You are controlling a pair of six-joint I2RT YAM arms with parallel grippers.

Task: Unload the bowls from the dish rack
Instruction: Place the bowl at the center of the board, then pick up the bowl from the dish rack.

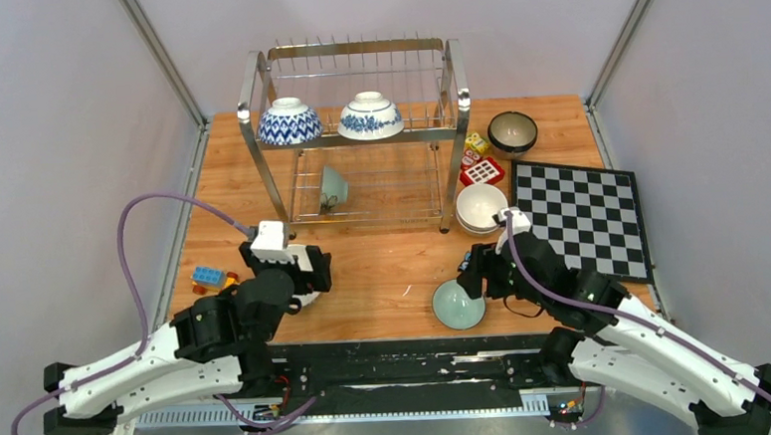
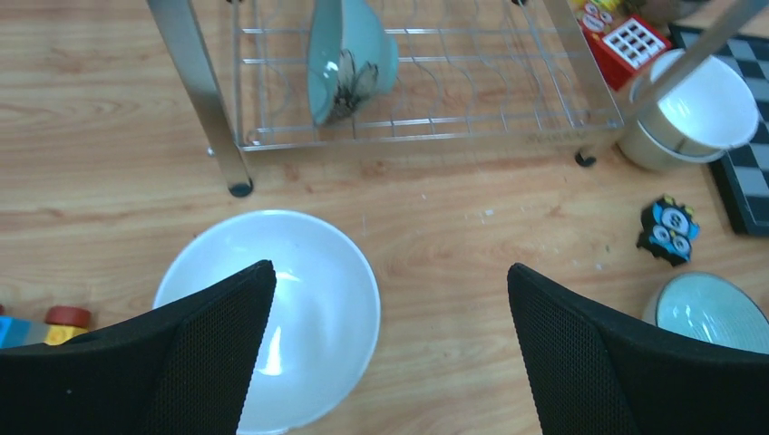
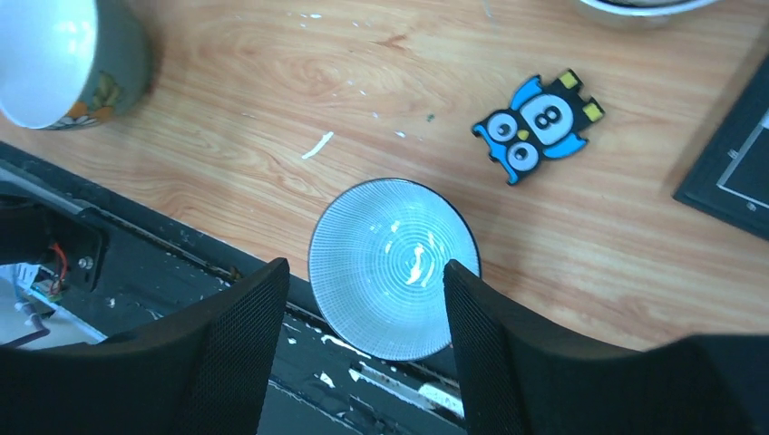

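The dish rack (image 1: 452, 94) stands at the back of the table. Its upper tier holds a blue-and-white patterned bowl (image 1: 288, 123) and a white bowl with blue flowers (image 1: 370, 117). A celadon bowl (image 1: 333, 187) (image 2: 349, 54) lies on its side on the lower tier. My left gripper (image 1: 308, 273) (image 2: 390, 281) is open above the table, its left finger over a white bowl (image 2: 308, 299). My right gripper (image 1: 470, 277) (image 3: 365, 267) is open well above a ribbed celadon bowl (image 1: 459, 304) (image 3: 390, 258) at the table's front edge. Stacked white bowls (image 1: 481, 208) and a dark brown bowl (image 1: 512, 131) rest right of the rack.
A chessboard (image 1: 581, 217) lies at the right. Red and yellow toys (image 1: 478, 159) sit beside the rack's right leg. Toy blocks (image 1: 208, 279) lie at the left. An owl-shaped piece (image 3: 537, 125) (image 2: 671, 229) lies near the celadon bowl. A black rail (image 1: 399, 361) runs along the front edge.
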